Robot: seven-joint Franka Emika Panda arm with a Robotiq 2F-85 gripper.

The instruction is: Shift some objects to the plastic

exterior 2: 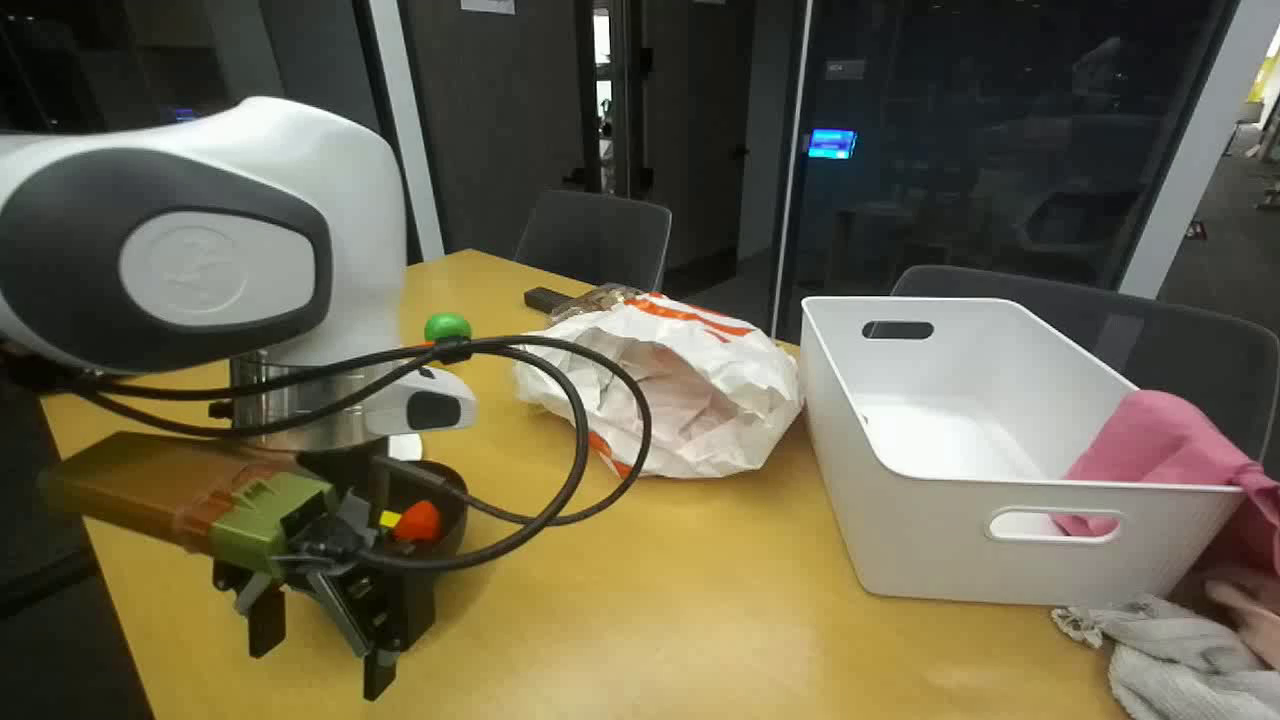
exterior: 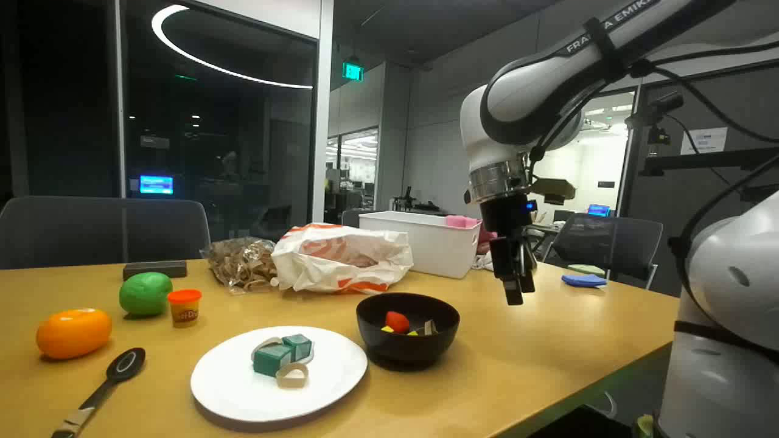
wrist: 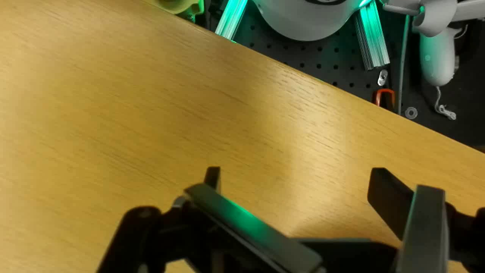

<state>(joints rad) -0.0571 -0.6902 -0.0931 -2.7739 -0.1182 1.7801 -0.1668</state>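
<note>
My gripper (exterior: 522,295) hangs above the table, to the right of the black bowl (exterior: 408,359) in an exterior view. In the wrist view its fingers (wrist: 295,176) are wide apart with only bare wood between them. The bowl holds a red piece (exterior: 397,322) and some yellow bits. A crumpled white plastic bag (exterior: 341,255) with orange print lies behind the bowl; it also shows in an exterior view (exterior 2: 690,390). A white plate (exterior: 225,389) carries green blocks (exterior: 274,359) with pale bands. A green fruit (exterior: 146,294), an orange fruit (exterior: 74,333) and a Play-Doh tub (exterior: 184,309) stand left.
A white bin (exterior 2: 1000,540) with a pink cloth (exterior 2: 1160,440) stands beside the bag. A grey cloth (exterior 2: 1180,650) lies near it. A black spoon (exterior: 125,365), a clear bag of brown material (exterior: 240,261) and a blue item (exterior: 583,280) are on the table.
</note>
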